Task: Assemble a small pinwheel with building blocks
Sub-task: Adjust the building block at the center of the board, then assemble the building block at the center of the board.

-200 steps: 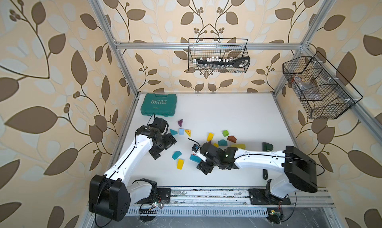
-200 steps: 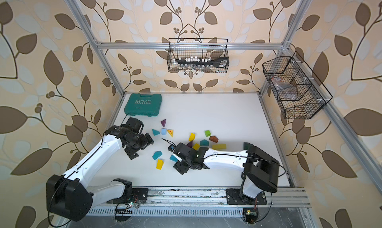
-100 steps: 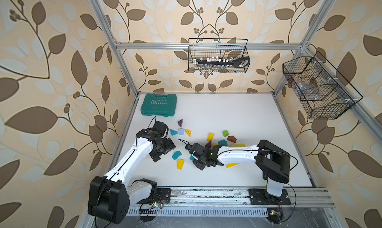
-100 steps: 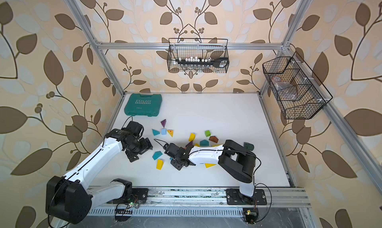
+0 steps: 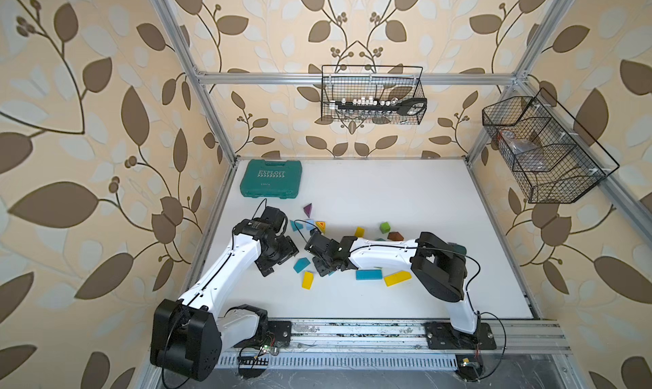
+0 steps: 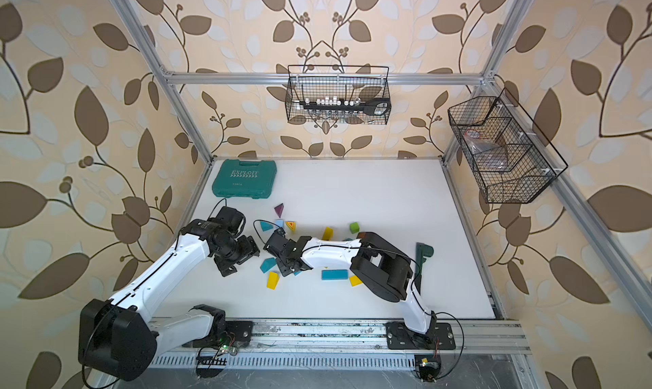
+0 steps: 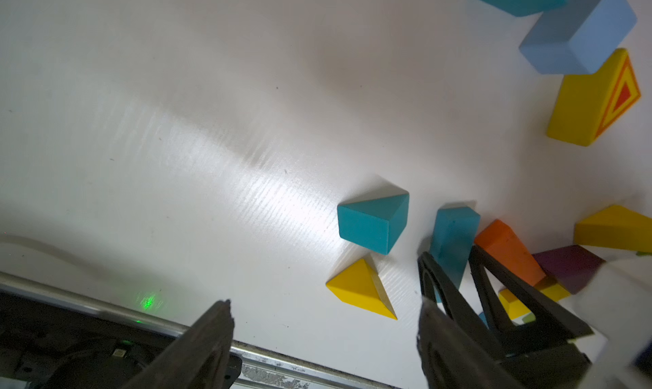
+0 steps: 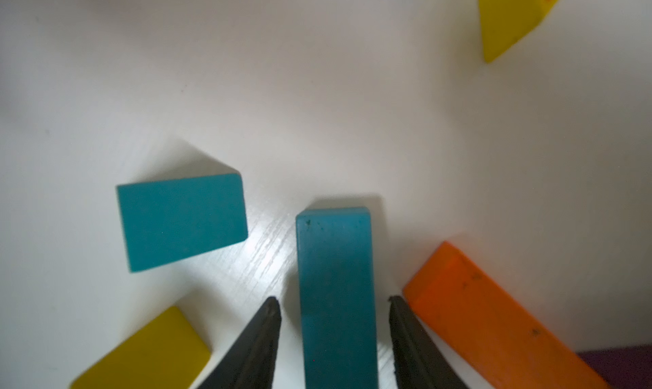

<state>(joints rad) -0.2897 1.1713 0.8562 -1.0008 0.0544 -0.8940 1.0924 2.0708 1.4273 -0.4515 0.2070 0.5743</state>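
Observation:
The building blocks lie scattered mid-table. My right gripper (image 8: 333, 302) is open and straddles one end of a teal bar (image 8: 335, 281), with a gap on each side. An orange wedge (image 8: 494, 309) lies just beside one finger, and a teal wedge (image 8: 181, 221) and a yellow wedge (image 8: 148, 355) lie on the other side. In both top views the right gripper (image 5: 323, 263) covers that bar. My left gripper (image 7: 324, 304) is open and empty, low over the table, just short of the yellow wedge (image 7: 361, 288) and teal wedge (image 7: 370, 223). From above, the left gripper (image 5: 280, 260) sits left of the teal wedge (image 5: 301, 265).
A teal tool case (image 5: 271, 182) lies at the back left. A dark green wrench (image 6: 423, 251) lies right of the right arm. More blocks: purple (image 5: 308, 210), pale blue (image 5: 310, 224), green cube (image 5: 385, 226), brown (image 5: 395, 235), teal bar (image 5: 368, 274), yellow bar (image 5: 397, 278). Wire baskets (image 5: 372, 94) hang on the walls.
My right arm has folded in and its gripper has slid left and back, uncovering a teal and a yellow bar in front. The left gripper has edged slightly toward the blocks.

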